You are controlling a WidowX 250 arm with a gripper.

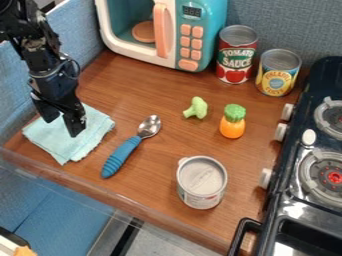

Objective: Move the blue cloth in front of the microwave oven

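The gripper [61, 127] hangs over the blue cloth [90, 134] with its fingers apart, and the cloth lies just beside the spoon [124, 153]

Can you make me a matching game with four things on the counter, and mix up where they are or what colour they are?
Things:
1. Cloth
2. Spoon
3. Toy broccoli
4. Microwave

Clues:
A. Has pink buttons
B. Lies beneath the gripper
C. Is green all over
D. Has a blue handle and a silver end

Right pairs: 1-B, 2-D, 3-C, 4-A
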